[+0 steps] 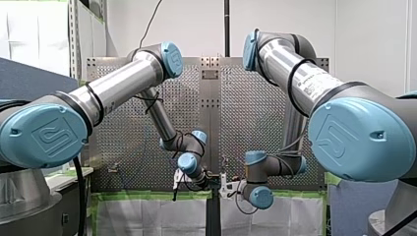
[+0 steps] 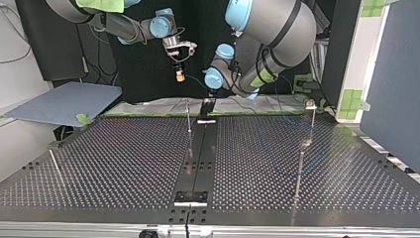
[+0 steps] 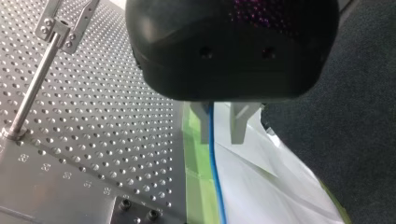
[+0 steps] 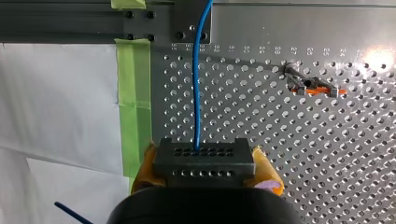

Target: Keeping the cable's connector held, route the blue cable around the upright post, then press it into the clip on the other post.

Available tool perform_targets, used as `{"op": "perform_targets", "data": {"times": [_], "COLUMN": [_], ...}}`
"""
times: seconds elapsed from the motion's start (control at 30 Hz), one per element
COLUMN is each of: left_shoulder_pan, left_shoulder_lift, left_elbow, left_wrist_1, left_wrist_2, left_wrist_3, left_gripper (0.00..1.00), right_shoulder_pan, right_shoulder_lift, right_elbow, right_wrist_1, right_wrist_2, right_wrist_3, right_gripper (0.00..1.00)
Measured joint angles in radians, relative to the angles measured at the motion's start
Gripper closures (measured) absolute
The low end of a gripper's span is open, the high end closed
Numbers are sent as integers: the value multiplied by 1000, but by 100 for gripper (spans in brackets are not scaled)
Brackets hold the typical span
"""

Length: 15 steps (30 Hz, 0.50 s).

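Note:
In the right wrist view my right gripper [image 4: 204, 176] has its yellow pads [image 4: 267, 171] shut on the black connector block [image 4: 203, 157]. The blue cable [image 4: 197, 88] leaves the block and runs straight ahead over the perforated plate. In the left wrist view the blue cable [image 3: 213, 158] passes between the metal fingers [image 3: 239, 122] of my left gripper [image 3: 222, 140], close against one finger, with a gap to the other. A post with a forked clip [image 3: 60, 29] stands off to the side. At the table's far edge in the top view, my right gripper [image 2: 178, 62] is beside my left gripper [image 2: 208, 99].
A thin upright post [image 2: 188, 116] stands near the far edge at the middle. A clip post [image 2: 310, 106] and a shorter post [image 2: 299, 171] stand at the top view's right. Green tape [image 3: 198, 186] and white sheeting [image 3: 266, 186] lie beyond the plate's edge.

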<state>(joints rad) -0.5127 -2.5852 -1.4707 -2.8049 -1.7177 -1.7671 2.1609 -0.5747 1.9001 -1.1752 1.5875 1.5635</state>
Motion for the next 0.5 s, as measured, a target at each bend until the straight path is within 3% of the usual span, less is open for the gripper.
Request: {"op": "perform_targets", "data": {"times": [0.2,0.33,0.5], "left_shoulder_pan": [-3,-6,-7], "left_shoulder_lift": [0,0,0], "left_elbow": [0,0,0], "left_wrist_1": [0,0,-1], "left_wrist_2": [0,0,0], "left_wrist_3": [4,7,10], "left_gripper": [85,93,95], "right_shoulder_pan": [-1,-2,-8], "right_shoulder_lift": [0,0,0], "right_elbow": [0,0,0], "right_wrist_1": [10,14,22], "right_wrist_2": [5,9,35], "right_wrist_3": [0,0,-2], "right_gripper": [100,100,100]}}
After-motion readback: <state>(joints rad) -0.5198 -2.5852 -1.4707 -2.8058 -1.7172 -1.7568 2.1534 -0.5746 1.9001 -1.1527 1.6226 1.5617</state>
